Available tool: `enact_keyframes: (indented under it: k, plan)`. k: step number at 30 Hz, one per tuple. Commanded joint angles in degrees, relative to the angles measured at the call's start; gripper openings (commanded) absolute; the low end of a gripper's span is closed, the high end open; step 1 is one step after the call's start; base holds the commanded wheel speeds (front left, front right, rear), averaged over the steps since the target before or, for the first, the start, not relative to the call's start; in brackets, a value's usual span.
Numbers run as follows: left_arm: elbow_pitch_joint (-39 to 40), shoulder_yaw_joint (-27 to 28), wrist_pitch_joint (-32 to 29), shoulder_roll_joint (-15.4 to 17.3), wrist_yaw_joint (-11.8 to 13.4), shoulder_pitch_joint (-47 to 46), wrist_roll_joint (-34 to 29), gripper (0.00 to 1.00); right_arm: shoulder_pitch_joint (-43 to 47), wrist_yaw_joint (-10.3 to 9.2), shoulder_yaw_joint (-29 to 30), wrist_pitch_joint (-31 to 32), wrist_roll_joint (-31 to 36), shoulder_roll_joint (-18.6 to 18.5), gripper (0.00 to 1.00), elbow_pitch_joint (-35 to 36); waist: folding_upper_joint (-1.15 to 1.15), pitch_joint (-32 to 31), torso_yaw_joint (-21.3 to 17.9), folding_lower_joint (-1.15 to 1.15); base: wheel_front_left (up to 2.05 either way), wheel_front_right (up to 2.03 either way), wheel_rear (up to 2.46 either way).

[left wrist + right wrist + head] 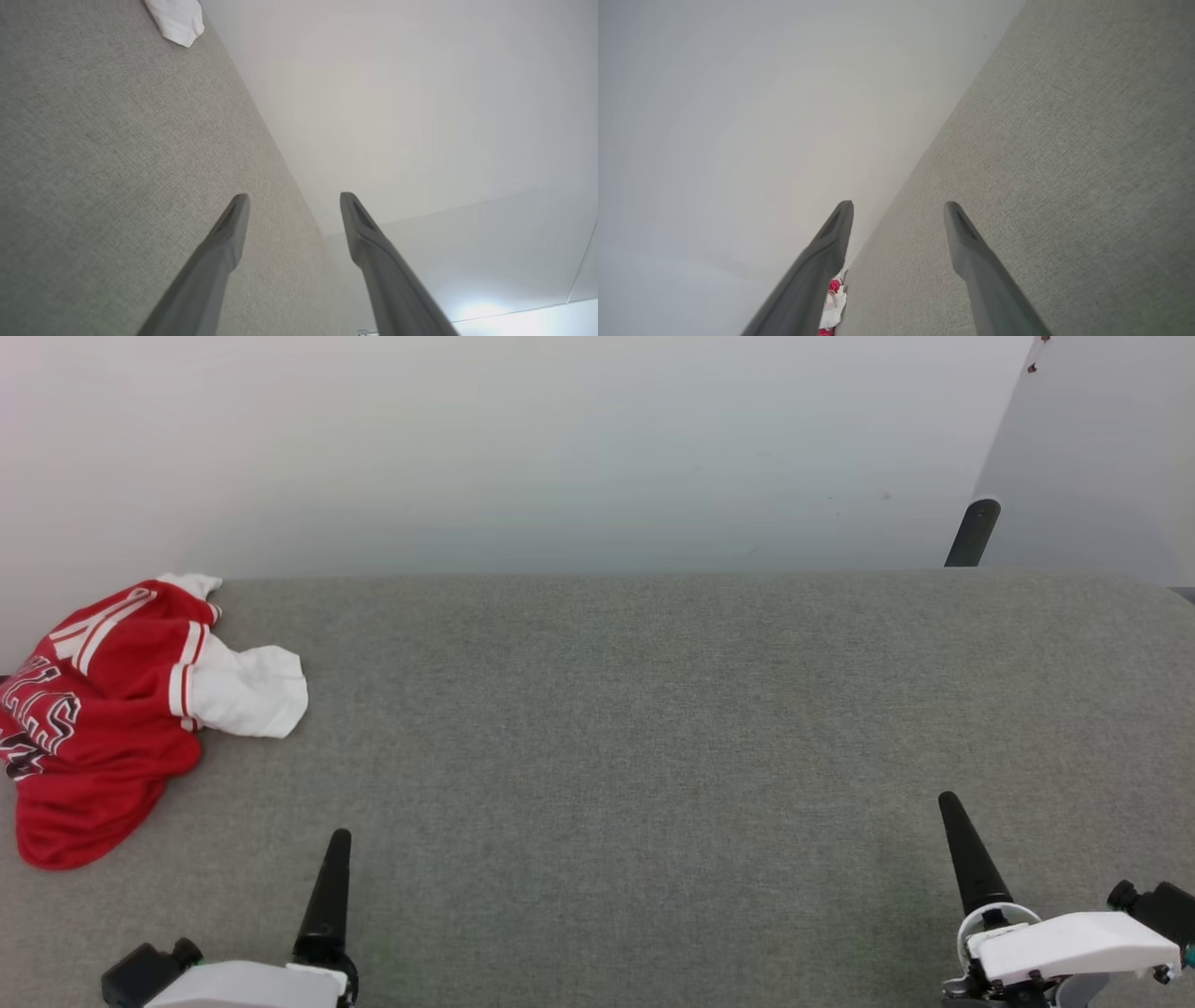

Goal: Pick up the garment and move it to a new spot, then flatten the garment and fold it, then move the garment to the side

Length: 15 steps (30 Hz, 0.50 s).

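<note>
The garment [103, 719] lies crumpled at the bench's [653, 728] far left edge, well apart from the left tool [294, 198] and right tool [899, 205], both spread and empty. It looks light, limp and slippery; I'd pinch the red hem.

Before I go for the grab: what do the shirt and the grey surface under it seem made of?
Shirt: probably soft knit fabric, matte; it lies crumpled in loose folds, its white sleeve limp. Surface: grey woven cloth covering, matte, perhaps upholstery; a fine weave grain shows in both wrist views. What lies beneath it cannot be told.
</note>
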State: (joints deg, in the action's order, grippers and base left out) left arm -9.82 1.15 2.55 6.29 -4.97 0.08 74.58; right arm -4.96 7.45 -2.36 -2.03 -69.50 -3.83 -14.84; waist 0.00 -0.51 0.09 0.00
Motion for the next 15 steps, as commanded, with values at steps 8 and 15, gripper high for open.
enact_keyframes:
  k: [8, 15]
  plan:
    - [1.30, -1.72, 2.03, 1.95, 0.78, 0.17, -10.97, 1.00, -1.26, 0.02, 0.50, -0.90, 13.07, 0.56, 1.00, 1.08, 0.00, -0.29, 0.03, 0.00, 0.00, 0.00, 0.00]
    - [1.92, -2.32, 3.31, 2.73, 1.34, 0.57, -19.17, 1.00, -0.87, 0.03, 0.89, -1.14, 21.61, 0.94, 1.00, 1.93, 0.00, -0.46, 0.04, 0.00, 0.00, 0.00, 0.00]
